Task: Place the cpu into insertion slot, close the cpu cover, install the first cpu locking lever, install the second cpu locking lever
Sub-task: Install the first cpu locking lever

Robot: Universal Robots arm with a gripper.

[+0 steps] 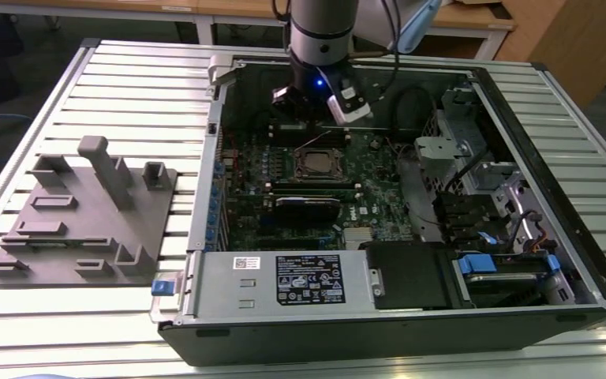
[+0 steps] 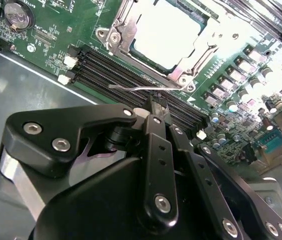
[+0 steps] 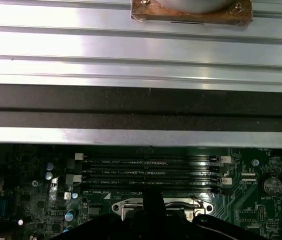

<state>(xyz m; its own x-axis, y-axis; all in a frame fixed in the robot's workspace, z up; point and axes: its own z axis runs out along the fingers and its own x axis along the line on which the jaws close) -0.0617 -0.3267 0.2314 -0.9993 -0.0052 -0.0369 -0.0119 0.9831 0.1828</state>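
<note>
Claw (image 2: 153, 102) above memory slots (image 2: 105, 67) — cpu (image 2: 168, 30) beside.

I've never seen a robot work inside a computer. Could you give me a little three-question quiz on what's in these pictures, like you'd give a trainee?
1. True or false: the cpu already sits in the insertion slot, with the cpu cover lying over it.
2. What stands at the exterior view's left of the computer case? A) a grey moulded fixture B) a keyboard C) a monitor
3. Fill in: in the second wrist view, the long black strips beside the gripper are the ____ slots.
Key: 1 true; 2 A; 3 memory.
</note>
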